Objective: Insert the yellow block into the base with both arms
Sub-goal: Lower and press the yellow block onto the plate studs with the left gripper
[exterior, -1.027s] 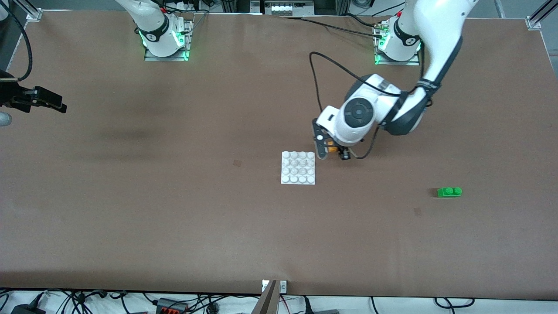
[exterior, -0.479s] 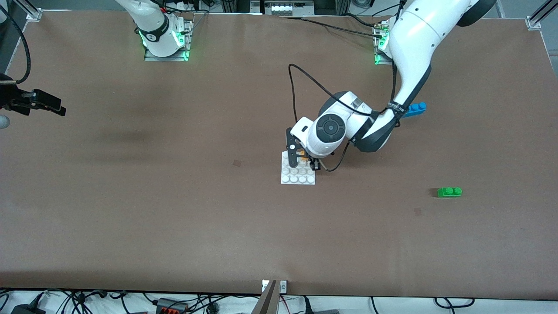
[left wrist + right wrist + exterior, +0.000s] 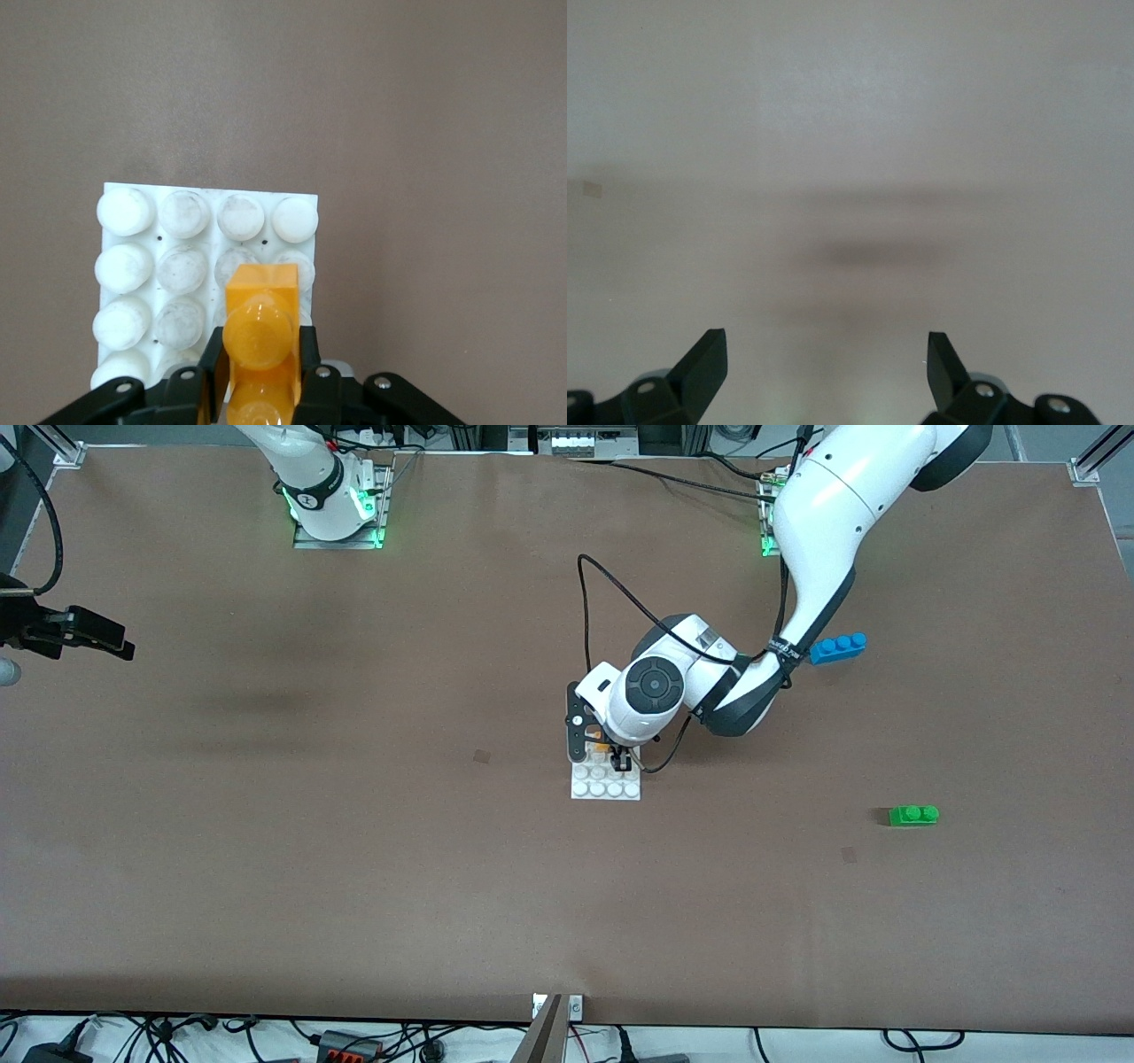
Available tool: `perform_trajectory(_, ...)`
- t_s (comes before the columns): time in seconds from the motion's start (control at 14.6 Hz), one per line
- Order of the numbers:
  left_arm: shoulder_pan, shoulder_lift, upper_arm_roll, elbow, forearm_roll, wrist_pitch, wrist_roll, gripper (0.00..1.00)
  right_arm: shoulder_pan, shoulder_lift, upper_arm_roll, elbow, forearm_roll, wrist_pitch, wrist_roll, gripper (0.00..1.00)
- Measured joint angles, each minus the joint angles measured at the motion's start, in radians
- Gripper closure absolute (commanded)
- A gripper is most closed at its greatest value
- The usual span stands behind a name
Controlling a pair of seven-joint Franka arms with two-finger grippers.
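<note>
Yellow block (image 3: 259, 329) pinched between the pads of the left gripper (image 3: 604, 749), studs up, held over the base (image 3: 606, 786), above the rows nearest the robots' edge of the tabletop. Hard to tell from either view whether block touches studs yet or hangs just above. In the left wrist view, sits over the second column in from one base edge, roughly square to the grid.

Base flat near the middle of the tabletop, a little toward the left arm's end, nothing holding it down. Lower two stud rows bare in the front view, upper rows hidden under the wrist.

Right gripper (image 3: 824, 354) spread wide, empty, high over bare tabletop at the right arm's end, well apart from the base. Waiting.

Blue brick (image 3: 837, 647) beside the left forearm, farther from the camera than the base; green brick (image 3: 912, 815) well apart toward the left arm's end. Neither in the way.

Risks, as judgement: pressing down with the base unheld could slide or tip it, since the load lands near one edge. Slight offset between block underside and studs would jam rather than seat. Tilt in the pinch would let one stud catch and the other ride up. Releasing before a full seat could leave the block loose or toppled.
</note>
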Motion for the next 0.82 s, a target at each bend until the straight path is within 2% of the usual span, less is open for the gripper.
perform_trajectory(0.14,0.0,0.01,0.001,0.0,0.032,0.019,0.001,0.99,0.0,0.0,0.0,0.0,0.0,0.0,0.0,0.0)
perform_trajectory(0.82,0.0,0.023,0.001,0.013,0.036,0.031,0.006,0.99,0.0,0.0,0.001,0.0,0.0,-0.002,0.0,0.0)
